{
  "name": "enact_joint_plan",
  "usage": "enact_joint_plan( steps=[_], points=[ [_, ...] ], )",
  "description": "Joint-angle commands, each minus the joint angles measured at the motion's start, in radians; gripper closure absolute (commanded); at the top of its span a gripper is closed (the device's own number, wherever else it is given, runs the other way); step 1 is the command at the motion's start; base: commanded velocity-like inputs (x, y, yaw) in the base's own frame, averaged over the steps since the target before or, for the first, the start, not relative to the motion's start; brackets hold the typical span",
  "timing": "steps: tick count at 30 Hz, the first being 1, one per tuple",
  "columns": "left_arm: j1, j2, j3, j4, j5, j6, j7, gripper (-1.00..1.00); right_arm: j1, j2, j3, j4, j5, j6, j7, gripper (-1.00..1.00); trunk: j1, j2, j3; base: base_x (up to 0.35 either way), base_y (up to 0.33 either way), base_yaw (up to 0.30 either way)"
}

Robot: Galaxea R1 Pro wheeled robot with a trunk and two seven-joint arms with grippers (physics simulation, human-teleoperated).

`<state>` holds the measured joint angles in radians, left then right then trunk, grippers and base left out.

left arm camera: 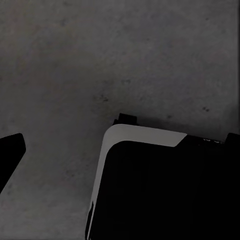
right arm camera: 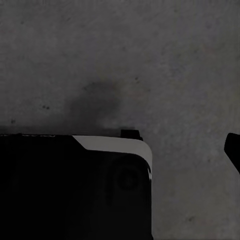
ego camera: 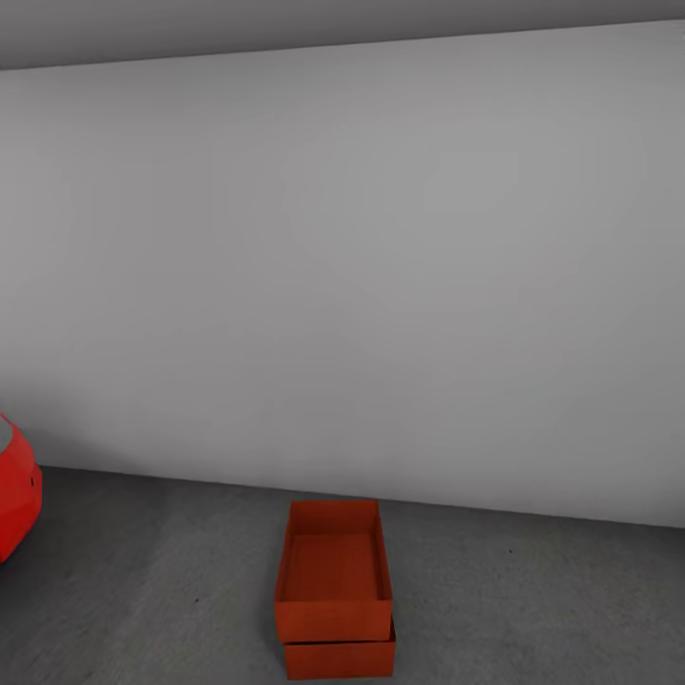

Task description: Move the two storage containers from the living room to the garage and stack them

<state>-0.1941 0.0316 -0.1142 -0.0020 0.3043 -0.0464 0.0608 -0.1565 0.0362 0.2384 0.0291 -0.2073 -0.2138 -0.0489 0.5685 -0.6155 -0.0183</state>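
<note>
Head view: stacked storage containers [ego camera: 334,590], red car [ego camera: 14,499] leftward.

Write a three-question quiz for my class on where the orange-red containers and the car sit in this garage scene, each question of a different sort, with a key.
1. True or false: one storage container sits stacked on the other container.
2. Multiple choice: the stack rests on A) light wood planks, B) the dark grey concrete floor, C) a shelf.
3. Fill in: in the head view, the red car shows at the ____ edge.

Key: 1 true; 2 B; 3 left.
</note>
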Motion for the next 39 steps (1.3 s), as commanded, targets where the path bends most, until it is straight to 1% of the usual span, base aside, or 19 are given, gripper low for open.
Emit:
enact_joint_plan(
  steps=[1,17,21,24,39],
  points=[
    [-0.001,-0.001,-0.009,0.000,0.009,-0.003,0.002,-1.00,-0.002,0.001,0.009,0.003,-0.009,-0.004,-0.002,-1.00,0.000,-0.002,-0.001,0.000,0.000,0.000],
    [-0.001,-0.009,-0.009,0.000,0.006,-0.003,0.002,-1.00,-0.002,0.003,0.014,0.003,-0.004,0.006,-0.014,-1.00,0.000,-0.002,0.000,0.000,0.000,0.000],
    [-0.001,-0.005,-0.009,-0.004,0.000,-0.018,0.003,-1.00,-0.002,0.003,0.013,0.003,-0.005,0.007,-0.014,-1.00,0.000,-0.002,0.000,0.000,0.000,0.000],
    [-0.001,0.005,-0.014,-0.014,-0.004,-0.025,0.004,-1.00,-0.002,0.002,0.013,0.003,-0.005,0.006,-0.015,-1.00,0.000,-0.002,0.000,0.000,0.000,0.000],
    [-0.001,0.006,-0.012,-0.015,-0.002,-0.026,0.004,-1.00,-0.002,0.002,0.013,0.002,-0.003,0.005,-0.016,-1.00,0.000,-0.002,0.000,0.000,0.000,0.000]
  ],
)
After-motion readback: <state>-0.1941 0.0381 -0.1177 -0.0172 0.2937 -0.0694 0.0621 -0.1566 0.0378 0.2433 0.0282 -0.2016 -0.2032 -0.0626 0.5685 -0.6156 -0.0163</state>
